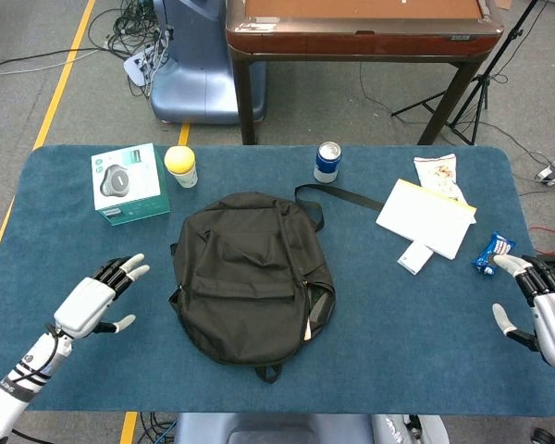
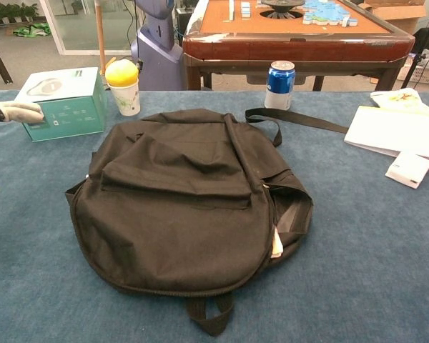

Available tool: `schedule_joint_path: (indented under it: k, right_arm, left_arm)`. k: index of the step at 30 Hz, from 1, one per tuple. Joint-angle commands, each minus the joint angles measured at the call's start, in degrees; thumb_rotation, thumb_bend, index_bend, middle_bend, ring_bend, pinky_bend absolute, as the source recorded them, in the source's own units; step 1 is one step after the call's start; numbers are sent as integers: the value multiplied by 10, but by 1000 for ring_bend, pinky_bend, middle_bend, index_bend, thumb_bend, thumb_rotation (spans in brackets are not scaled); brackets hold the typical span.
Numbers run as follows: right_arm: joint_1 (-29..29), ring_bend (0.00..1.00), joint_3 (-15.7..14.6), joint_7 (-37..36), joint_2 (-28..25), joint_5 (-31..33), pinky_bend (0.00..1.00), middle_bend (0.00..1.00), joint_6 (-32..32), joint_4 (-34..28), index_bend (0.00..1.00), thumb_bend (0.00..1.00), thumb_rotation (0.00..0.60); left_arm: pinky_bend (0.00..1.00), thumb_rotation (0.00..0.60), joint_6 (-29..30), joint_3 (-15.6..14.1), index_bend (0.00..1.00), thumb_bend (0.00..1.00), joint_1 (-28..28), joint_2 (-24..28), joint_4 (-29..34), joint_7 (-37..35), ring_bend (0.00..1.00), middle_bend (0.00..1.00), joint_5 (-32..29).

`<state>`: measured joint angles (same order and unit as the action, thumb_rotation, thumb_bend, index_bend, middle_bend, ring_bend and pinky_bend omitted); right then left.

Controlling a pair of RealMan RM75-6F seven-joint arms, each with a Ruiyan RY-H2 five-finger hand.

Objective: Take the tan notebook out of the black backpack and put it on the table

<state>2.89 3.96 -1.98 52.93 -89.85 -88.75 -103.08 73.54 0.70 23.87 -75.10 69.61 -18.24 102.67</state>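
I had the black backpack (image 1: 251,276) lying flat mid-table, a tan edge of the notebook (image 2: 276,245) peeking from its open right-side zipper. My left hand (image 1: 94,302) hovered just left of the backpack, fingers spread, empty. My right hand (image 1: 547,313) sat well right of it, fingers apart.

The tan notebook stayed almost wholly hidden inside the black fabric backpack (image 2: 179,207); only a pale sliver (image 2: 276,245) showed at the zip opening on its right side, too little to tell what it was. In the chest view the left hand (image 2: 14,112) was cut by the left edge, only fingertips showing. In the head view the right hand (image 1: 548,310) ran off the right edge. The print on the small blue snack packet (image 1: 492,251) was too small to read.
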Motion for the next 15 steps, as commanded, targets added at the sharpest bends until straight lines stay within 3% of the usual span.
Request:
schedule_joint_path:
  k: [1, 15]
  right_arm:
    - [-1, 133, -1, 1, -1, -1, 240, 215, -1, -1, 193, 384, 600]
    - [-10, 133, -4, 1, -6, 1, 240, 215, -9, -7, 193, 383, 600]
  left_arm:
    - [62, 600, 24, -14, 69, 218, 28, -47, -70, -22, 10, 0, 37]
    - [63, 600, 57, -44, 58, 218, 80, -141, -214, -32, 10, 0, 74]
